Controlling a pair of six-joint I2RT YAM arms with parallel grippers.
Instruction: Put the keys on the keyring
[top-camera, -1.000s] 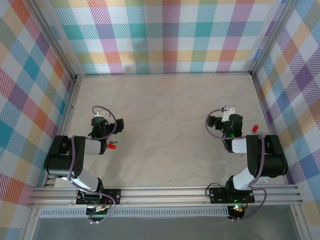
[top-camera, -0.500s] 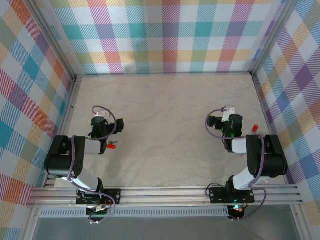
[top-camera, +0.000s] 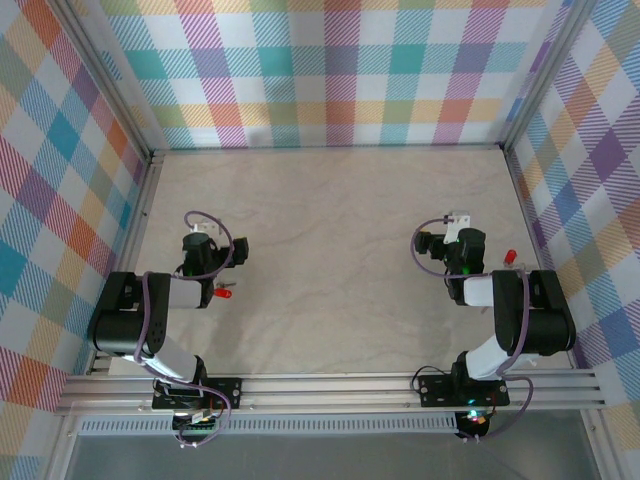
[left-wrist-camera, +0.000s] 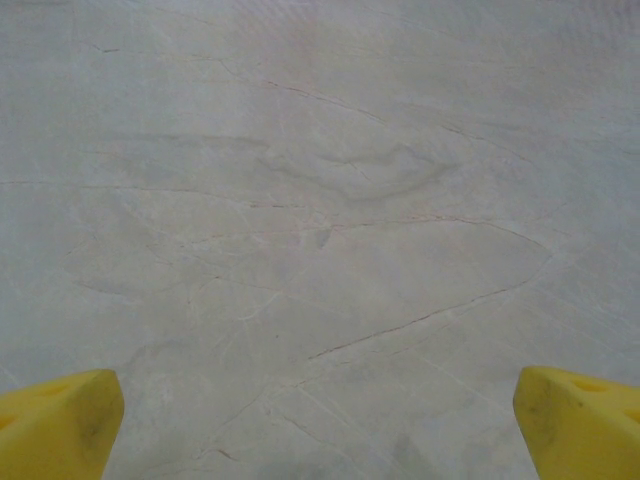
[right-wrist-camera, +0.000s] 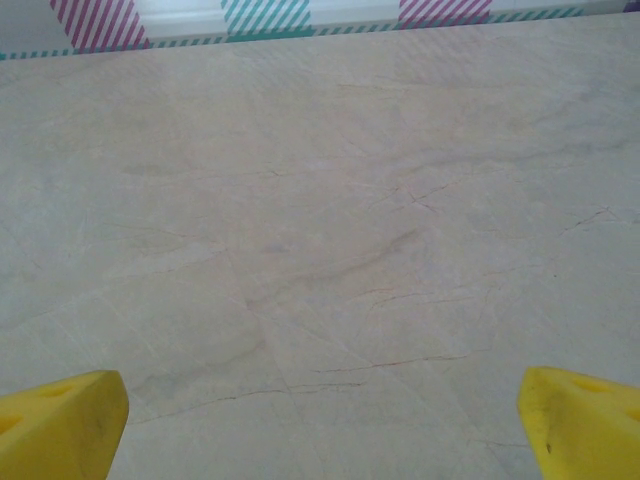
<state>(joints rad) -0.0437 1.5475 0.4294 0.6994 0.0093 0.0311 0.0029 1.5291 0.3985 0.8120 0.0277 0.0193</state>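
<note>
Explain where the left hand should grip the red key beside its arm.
Grip the key by its red head, from straight above: it lies low on the table, and the head is its widest visible part; the small grey shaft sticks out beside it.

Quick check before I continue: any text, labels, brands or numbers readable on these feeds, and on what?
No readable text.
Table, plaid walls, yellow fingertips: no writing on them.
Left white tab, right white tab, one on each arm's wrist: too small to tell whether anything is printed.
</note>
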